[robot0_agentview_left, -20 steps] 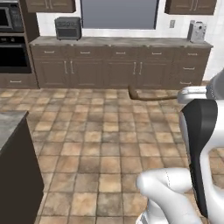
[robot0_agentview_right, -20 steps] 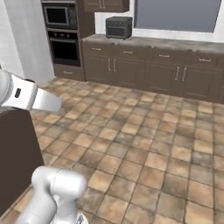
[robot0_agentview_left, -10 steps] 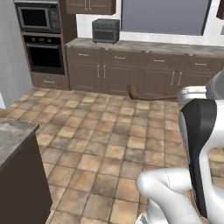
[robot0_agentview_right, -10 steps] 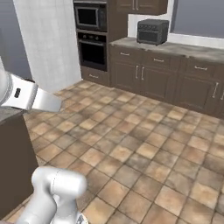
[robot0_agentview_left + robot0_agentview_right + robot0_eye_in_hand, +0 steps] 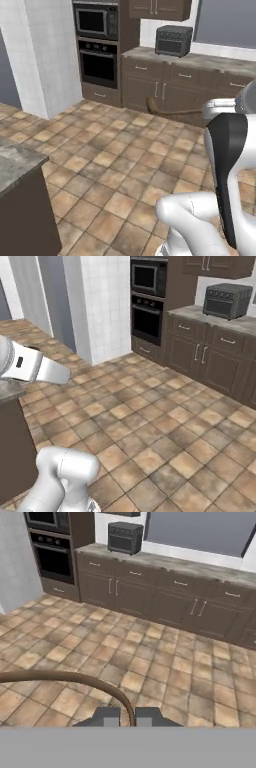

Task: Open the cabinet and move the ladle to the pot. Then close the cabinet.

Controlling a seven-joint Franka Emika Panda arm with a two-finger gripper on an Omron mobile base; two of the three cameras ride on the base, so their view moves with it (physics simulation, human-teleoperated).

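Note:
My gripper (image 5: 128,717) is shut on the ladle (image 5: 75,678). Its thin brown handle rises between the fingertips and curves away to the left in the hand view. In the left base view the ladle (image 5: 165,110) sticks out leftward from beside the white arm, above the tiled floor, with its small scoop at the left end. A dark brown wall cabinet (image 5: 159,8) with its doors shut hangs above the toaster oven; it also appears at the top of the right base view (image 5: 215,263). The pot is out of view.
A built-in oven column (image 5: 97,50) stands beside a white tiled wall (image 5: 47,55). A toaster oven (image 5: 173,40) sits on the counter over base cabinets (image 5: 165,597). A dark island corner (image 5: 20,167) is close at lower left. Tiled floor lies between.
The whole picture has slid right as the base turns left, bringing the oven column and white wall into view. The ladle stays in the shut gripper.

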